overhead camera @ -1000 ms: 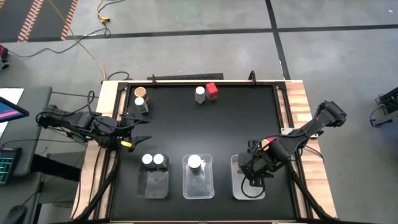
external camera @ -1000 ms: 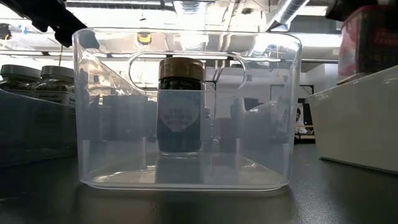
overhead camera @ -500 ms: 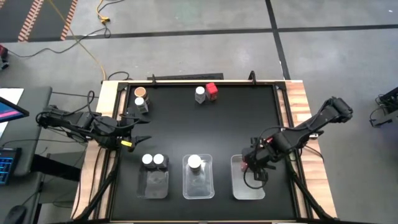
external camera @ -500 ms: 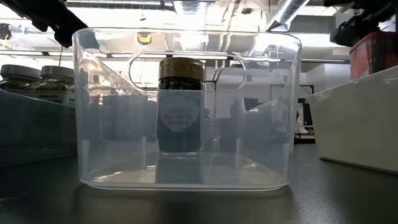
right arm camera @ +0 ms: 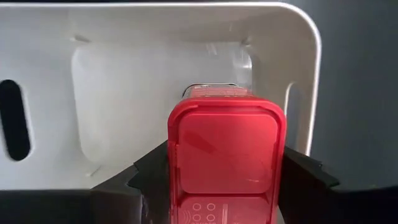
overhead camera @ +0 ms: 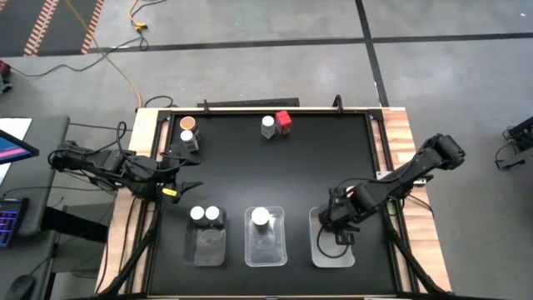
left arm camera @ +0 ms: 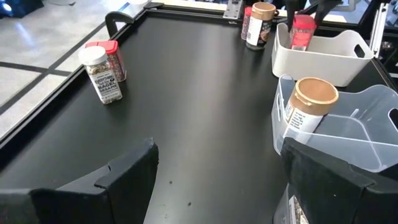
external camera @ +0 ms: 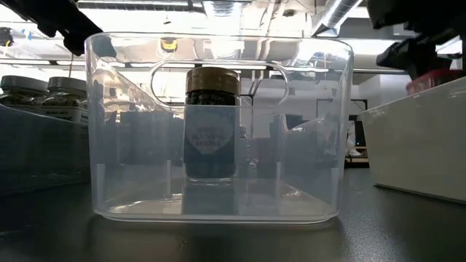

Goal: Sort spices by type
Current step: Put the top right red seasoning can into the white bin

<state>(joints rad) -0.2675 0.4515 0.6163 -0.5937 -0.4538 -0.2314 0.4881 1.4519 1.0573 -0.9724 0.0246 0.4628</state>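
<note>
My right gripper (overhead camera: 337, 223) is shut on a spice jar with a red square cap (right arm camera: 227, 155) and points down into the white right tray (overhead camera: 321, 250). In the left wrist view the red-capped jar (left arm camera: 303, 32) stands upright inside that tray (left arm camera: 329, 59). My left gripper (overhead camera: 190, 185) waits open at the table's left side, touching nothing. The middle tray (overhead camera: 266, 246) holds one tan-lidded jar (left arm camera: 313, 102). Two white-capped jars (overhead camera: 205, 214) stand at the far end of the left tray (overhead camera: 206, 248). Loose jars stand on their bases along the far edge (overhead camera: 276, 125). My right gripper pinches the red-capped jar between its two fingers (right arm camera: 149, 177), which lie against two opposite sides at the cap end (right arm camera: 177, 155). The fingers come from above, pointing down. The jar hangs upright with its lower part inside the tray; whether its base touches the floor is hidden.
A white-capped jar (left arm camera: 102, 74) and a red-capped jar (left arm camera: 115, 57) stand together at the far edge's middle. A tan-lidded jar (overhead camera: 187, 123) and a white-capped one (overhead camera: 191, 140) stand at the far left corner. The black table (overhead camera: 275, 175) lies bare between them and the trays.
My right gripper has gone down with the red-capped jar, which stays upright and has sunk behind the right tray's rim in the low view.
</note>
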